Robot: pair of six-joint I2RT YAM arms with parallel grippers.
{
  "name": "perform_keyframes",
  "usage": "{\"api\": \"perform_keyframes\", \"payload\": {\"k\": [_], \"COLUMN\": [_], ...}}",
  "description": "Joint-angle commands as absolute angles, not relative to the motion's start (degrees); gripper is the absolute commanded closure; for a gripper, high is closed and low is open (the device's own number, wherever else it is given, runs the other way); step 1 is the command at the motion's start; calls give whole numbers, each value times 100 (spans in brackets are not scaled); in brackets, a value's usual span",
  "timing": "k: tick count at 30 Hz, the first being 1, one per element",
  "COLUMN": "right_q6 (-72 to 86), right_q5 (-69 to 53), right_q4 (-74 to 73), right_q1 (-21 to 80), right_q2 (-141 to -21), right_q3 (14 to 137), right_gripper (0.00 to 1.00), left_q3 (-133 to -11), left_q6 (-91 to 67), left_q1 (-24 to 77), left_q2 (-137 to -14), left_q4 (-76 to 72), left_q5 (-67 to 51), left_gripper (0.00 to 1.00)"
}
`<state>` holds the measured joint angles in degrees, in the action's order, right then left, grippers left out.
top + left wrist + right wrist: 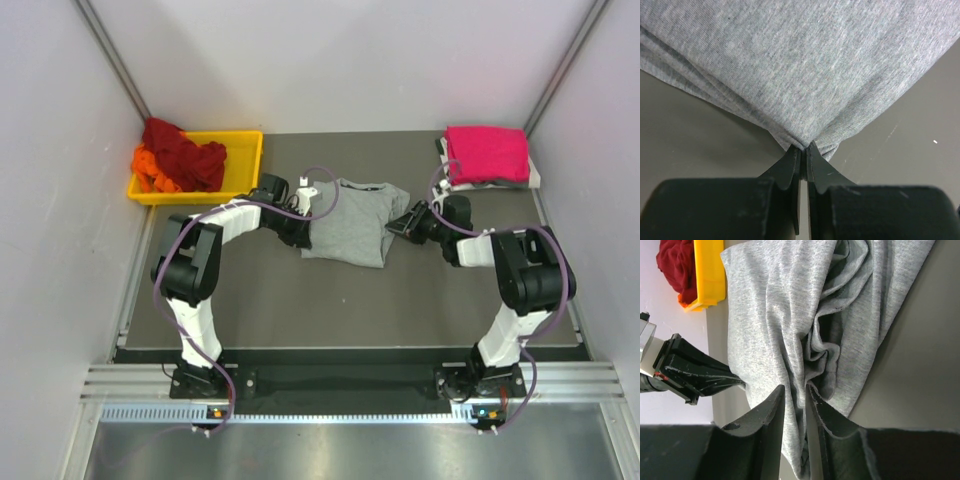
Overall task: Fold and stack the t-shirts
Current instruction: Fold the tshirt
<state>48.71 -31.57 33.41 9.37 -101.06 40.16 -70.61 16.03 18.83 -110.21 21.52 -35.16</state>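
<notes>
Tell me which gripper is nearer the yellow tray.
Left. The left gripper pinches the grey shirt at its edge facing the yellow tray; the right gripper is across the shirt, farther away.

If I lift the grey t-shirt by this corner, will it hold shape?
Likely floppy: the grey t-shirt fans in soft folds where the left end effector pinches it. Probably light: thin knit. Pushed, it'd likely bunch, not slide.

t-shirt (350, 225) central, tray (250, 165) far-left, nearside seemingly open
</notes>
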Motion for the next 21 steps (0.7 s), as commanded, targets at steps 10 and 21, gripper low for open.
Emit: {"api": "perform_keyframes", "payload": {"k": [10, 21], "right_q6": [5036, 5028], "right_q5": [-3129, -3023], "right_q4": [3700, 3701], "right_q1": [1204, 1038], "right_q2": [-10476, -10328], "right_q3": [4386, 4228], "right_gripper": [73, 100], "left_q3": [-7225, -7198], "left_q6": [1696, 1828], "left_q1": [1916, 1916], "left_q2": [-10986, -10916], "left_q4": [2355, 2478], "left_q5": [-3621, -3612], "left_gripper": [100, 100]}}
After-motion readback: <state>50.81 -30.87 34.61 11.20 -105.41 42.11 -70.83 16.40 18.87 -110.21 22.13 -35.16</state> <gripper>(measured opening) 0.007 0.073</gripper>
